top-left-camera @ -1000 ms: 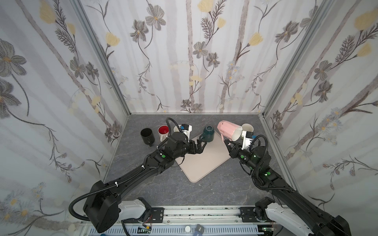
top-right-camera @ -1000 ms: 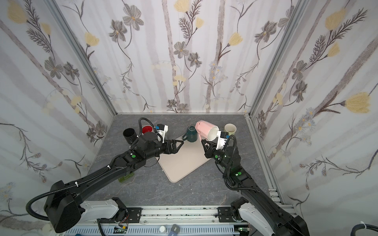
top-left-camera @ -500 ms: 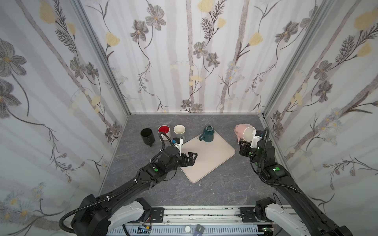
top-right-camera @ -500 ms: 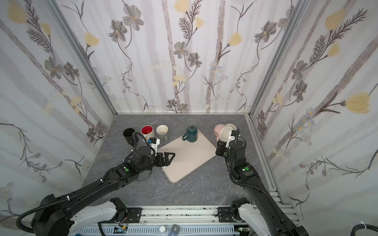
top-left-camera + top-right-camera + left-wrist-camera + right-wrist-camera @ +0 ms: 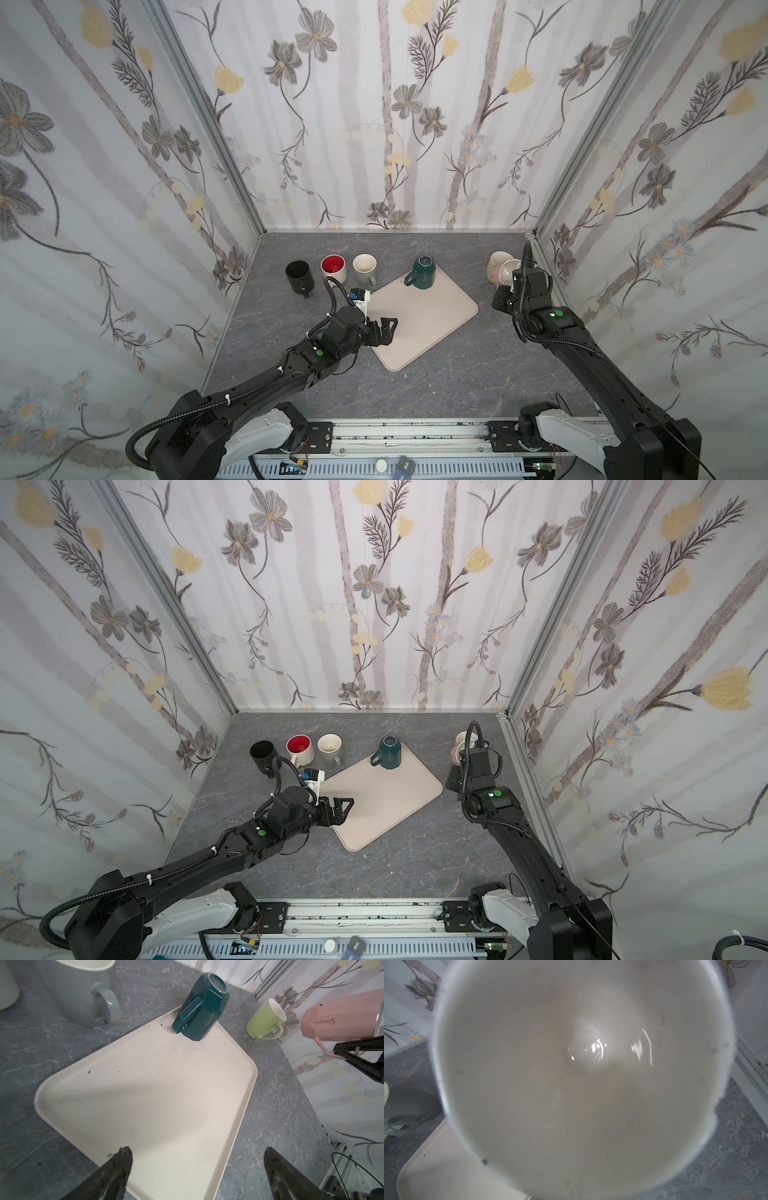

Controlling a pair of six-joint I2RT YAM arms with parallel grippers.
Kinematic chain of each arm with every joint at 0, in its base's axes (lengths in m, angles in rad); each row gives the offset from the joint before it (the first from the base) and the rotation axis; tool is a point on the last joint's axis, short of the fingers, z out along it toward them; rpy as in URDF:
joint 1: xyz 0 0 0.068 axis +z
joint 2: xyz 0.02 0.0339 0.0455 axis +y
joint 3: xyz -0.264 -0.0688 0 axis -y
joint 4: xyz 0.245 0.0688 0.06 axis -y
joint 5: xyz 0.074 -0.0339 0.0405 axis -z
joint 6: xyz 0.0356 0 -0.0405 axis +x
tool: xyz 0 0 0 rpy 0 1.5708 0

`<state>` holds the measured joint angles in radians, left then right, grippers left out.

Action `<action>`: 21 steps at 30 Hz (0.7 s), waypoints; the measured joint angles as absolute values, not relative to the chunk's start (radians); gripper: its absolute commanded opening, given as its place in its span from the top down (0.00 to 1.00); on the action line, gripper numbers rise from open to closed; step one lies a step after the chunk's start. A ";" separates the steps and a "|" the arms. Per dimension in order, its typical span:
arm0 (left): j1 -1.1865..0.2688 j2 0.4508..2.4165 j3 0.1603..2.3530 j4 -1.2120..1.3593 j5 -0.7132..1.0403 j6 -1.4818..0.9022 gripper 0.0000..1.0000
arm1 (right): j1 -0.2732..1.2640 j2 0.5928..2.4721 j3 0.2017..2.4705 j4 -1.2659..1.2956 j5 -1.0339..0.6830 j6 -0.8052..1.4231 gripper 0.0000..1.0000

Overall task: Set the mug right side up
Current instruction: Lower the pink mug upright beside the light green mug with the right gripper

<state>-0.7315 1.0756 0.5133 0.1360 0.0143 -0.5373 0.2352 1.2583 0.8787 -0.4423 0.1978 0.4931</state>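
Left arm stretched low across the counter [image 5: 457, 374], the left gripper [image 5: 390, 330] hanging over the near-left corner of the beige tray [image 5: 424, 320], jaws spread wide and nothing in them. Right arm runs up along the right wall. The right gripper [image 5: 500, 297] is clamped tight on the pink mug [image 5: 502, 272], held off the counter on its side, just beyond the tray's right corner. The left wrist view gives what the top views hide: the grip is on the handle, and a green mug [image 5: 266, 1020] stands behind. The right wrist view is filled by the mug's white inside. A teal mug [image 5: 422, 272] sits upside down on the tray's far corner.
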 measured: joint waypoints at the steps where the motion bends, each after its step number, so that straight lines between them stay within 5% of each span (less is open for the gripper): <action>1: -0.731 1.074 0.509 0.138 0.004 -0.537 0.00 | 0.228 1.271 0.889 -0.448 0.197 0.492 1.00; 21: -0.733 1.116 0.513 0.144 -0.022 -0.554 0.00 | 0.005 1.468 0.978 -0.536 0.186 0.442 1.00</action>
<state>-0.7326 1.1160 0.5125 0.1444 -0.0216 -0.5537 0.0051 1.4681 0.9779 -0.5358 0.1856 0.4423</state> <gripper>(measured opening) 0.997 0.158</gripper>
